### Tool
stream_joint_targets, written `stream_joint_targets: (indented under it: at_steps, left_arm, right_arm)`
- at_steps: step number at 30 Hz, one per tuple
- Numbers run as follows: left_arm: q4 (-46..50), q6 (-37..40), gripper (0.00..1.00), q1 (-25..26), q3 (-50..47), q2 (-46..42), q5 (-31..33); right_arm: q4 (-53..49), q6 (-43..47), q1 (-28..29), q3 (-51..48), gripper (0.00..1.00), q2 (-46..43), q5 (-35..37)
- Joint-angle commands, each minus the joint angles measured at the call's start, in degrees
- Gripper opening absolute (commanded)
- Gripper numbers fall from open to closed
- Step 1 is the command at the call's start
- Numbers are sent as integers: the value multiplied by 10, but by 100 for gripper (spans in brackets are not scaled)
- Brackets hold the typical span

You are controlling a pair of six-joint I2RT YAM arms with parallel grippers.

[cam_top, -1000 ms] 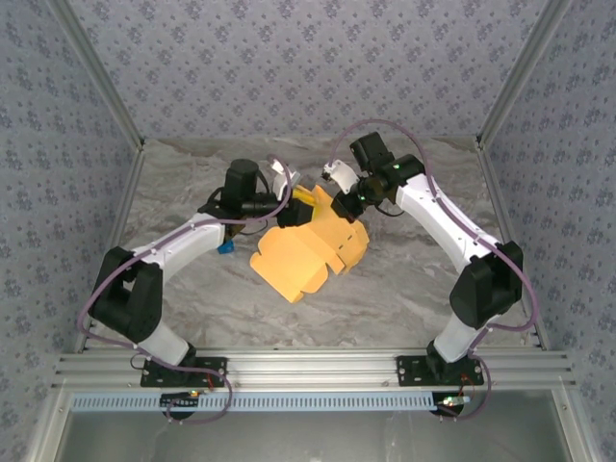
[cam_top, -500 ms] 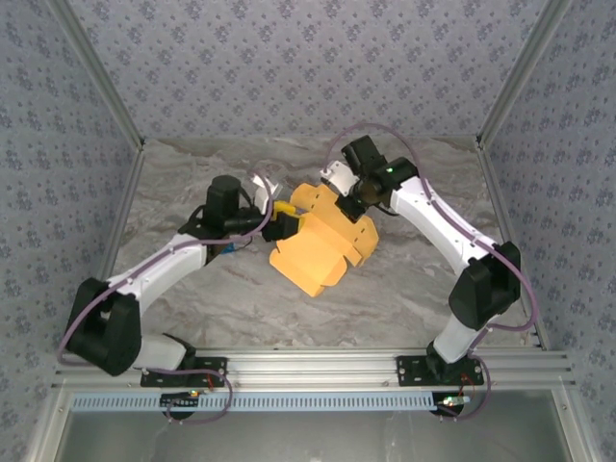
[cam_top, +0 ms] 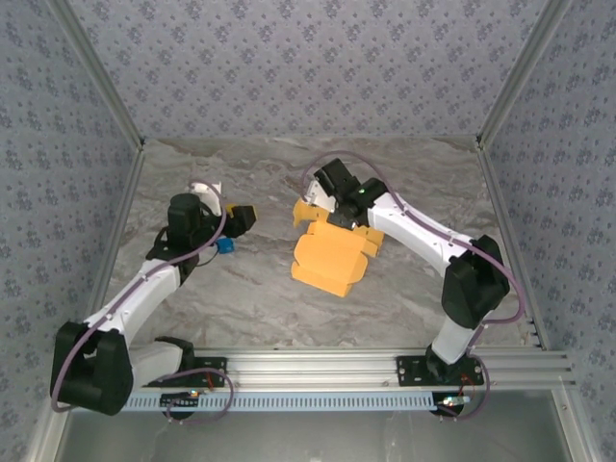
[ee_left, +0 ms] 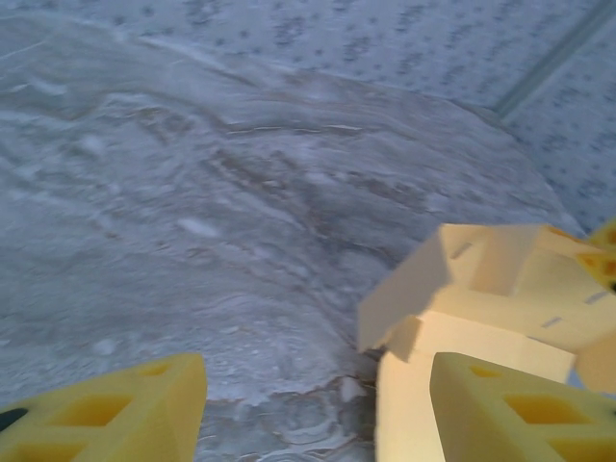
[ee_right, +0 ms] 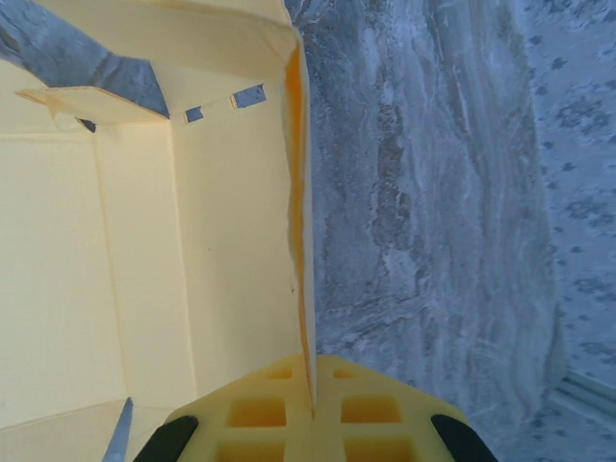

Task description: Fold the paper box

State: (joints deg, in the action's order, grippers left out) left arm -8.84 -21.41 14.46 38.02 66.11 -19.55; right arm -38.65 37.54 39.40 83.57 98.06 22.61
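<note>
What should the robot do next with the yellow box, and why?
Probably move the left gripper over to the paper box and take hold of a loose flap. That gripper is open, empty and apart from the box, while the right gripper is shut on the box's edge, and flaps stick out unfolded.

White arms (cam_top: 144,284), black joints (cam_top: 474,284), purple cables (cam_top: 310,173), yellow fingers (ee_left: 106,404).

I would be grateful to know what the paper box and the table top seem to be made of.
The paper box: apparently thin matte cardboard, orange-yellow; crisp fold lines, small cut slots and a thin panel edge show this. The table: grey marble-like veining, dull finish; possibly stone, possibly a printed sheet, the look leaves it open.
</note>
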Motion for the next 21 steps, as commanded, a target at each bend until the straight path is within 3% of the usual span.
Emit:
stream_joint_targets:
  at_steps: [1,13,21]
  left_arm:
    - [1,-13,63,-5,12,31,23]
    - [-8,22,60,-4,80,183,-16]
    - [-4,78,58,25,124,257,-35]
  right_arm:
    - [84,75,9,-29,0,6,61]
    - [319,199,12,-177,0,-29,66]
    - [440,264,8,-252,0,-40,64]
